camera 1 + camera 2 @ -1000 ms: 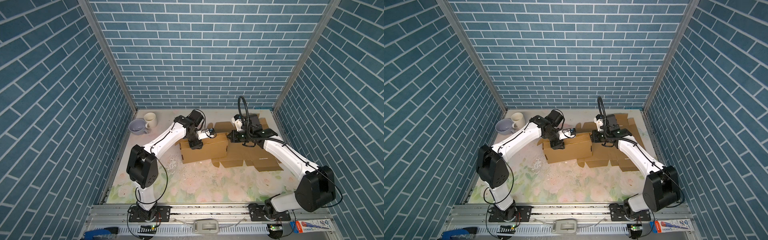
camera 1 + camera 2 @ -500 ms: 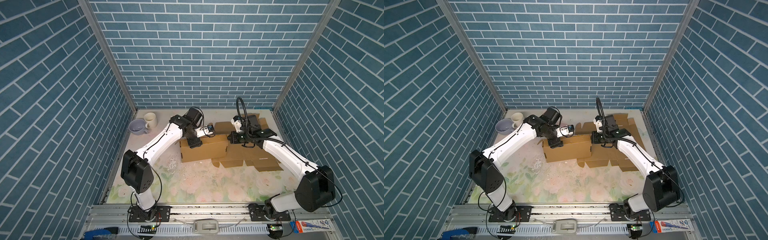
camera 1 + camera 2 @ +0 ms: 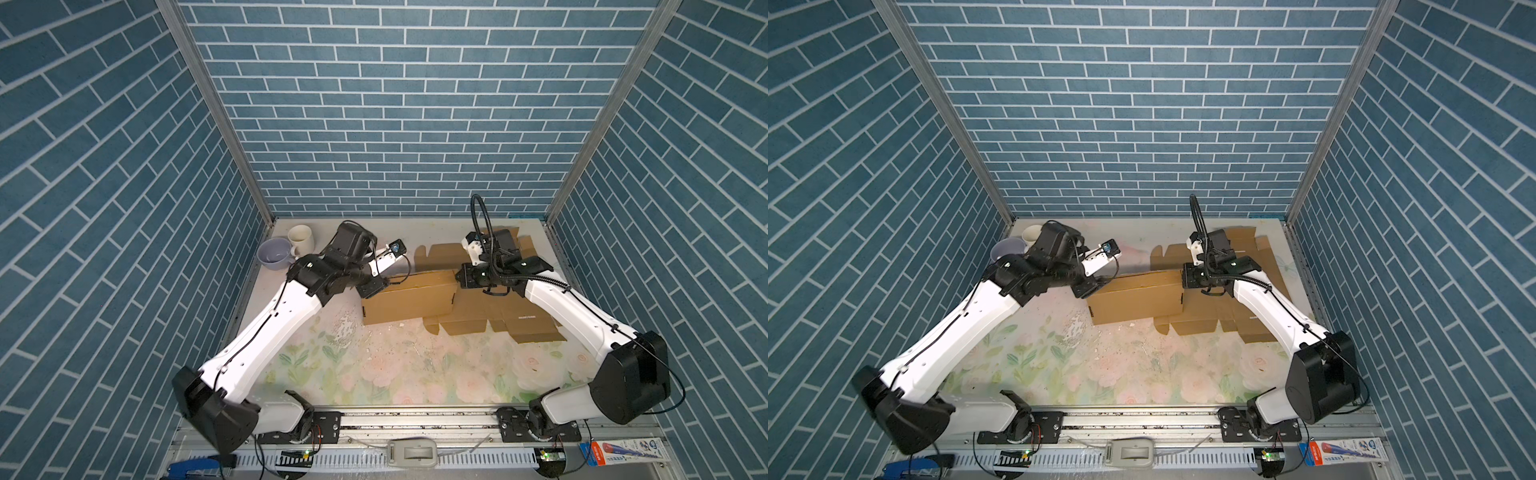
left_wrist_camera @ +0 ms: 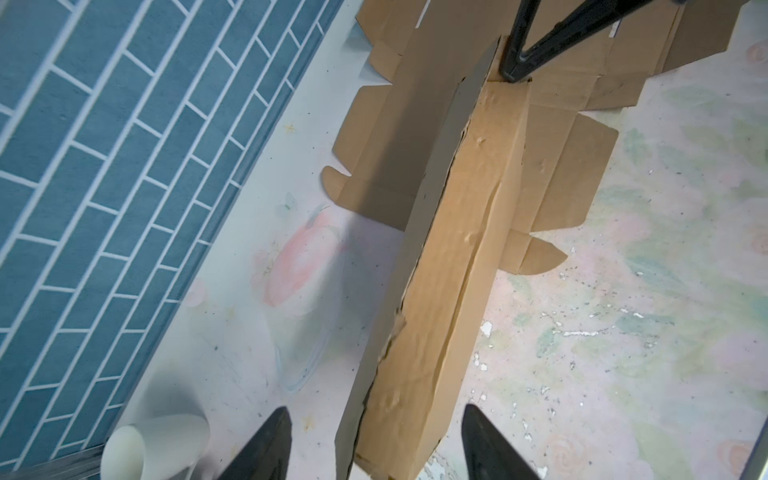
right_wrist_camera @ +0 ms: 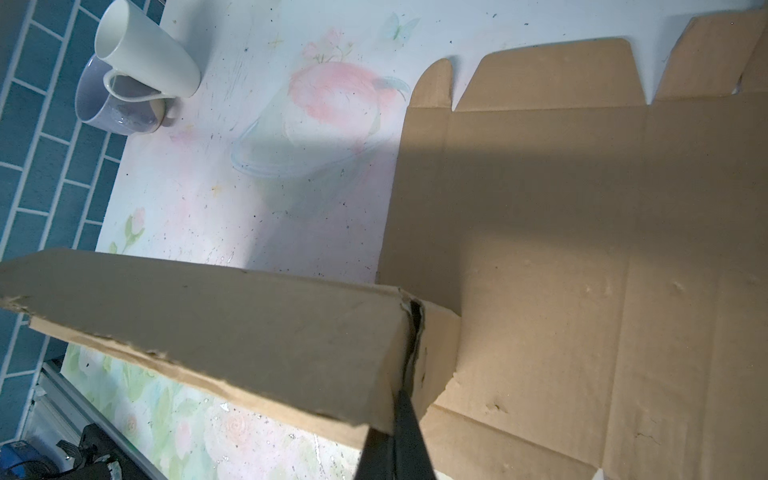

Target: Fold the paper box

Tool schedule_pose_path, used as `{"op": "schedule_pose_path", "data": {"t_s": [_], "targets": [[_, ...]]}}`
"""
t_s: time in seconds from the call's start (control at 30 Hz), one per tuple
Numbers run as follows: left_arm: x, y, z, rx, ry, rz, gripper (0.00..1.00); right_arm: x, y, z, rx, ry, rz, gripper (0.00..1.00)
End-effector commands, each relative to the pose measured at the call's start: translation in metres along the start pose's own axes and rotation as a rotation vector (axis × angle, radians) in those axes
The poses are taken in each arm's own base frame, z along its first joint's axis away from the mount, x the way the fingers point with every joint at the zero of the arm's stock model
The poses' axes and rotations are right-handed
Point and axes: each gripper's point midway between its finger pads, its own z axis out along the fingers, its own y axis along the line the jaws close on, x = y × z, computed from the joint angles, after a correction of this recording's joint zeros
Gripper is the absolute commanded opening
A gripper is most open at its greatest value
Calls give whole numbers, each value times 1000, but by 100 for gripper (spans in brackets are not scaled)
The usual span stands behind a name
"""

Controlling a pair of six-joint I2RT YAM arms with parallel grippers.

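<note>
A floral-patterned table [image 3: 395, 365] carries the part-folded paper box [image 3: 407, 305], a white mug [image 3: 300, 237] and a lilac cup [image 3: 273, 254]

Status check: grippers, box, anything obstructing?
Left gripper open, fingers above the raised panel's left end. Right gripper shut at the panel's other end. Paper box mostly flat, one panel up. Mugs clear, far corner.

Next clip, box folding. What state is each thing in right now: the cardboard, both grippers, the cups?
Cardboard box: mostly lying flat, unfolded.
Long panel: folded up, standing on edge.
Left gripper: open, jaws above the panel's near end.
Right gripper: shut, tip at the panel's other end.
White mug: upright.
Purple cup: upright, right beside the mug.
</note>
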Motion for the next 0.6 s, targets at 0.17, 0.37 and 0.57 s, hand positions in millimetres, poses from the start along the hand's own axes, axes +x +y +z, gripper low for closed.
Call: {"op": "schedule_pose_path", "data": {"t_s": [0.17,0.37,0.57], "targets": [[62,3,-12,-37,59,-339,65,29,-8,1,66,120,35,0],[88,3,-2,-68,114,-395,58,29,-6,1,64,121,30,0],[95,24,13,-99,122,-469,48,29,-5,1,66,119,28,0]]}}
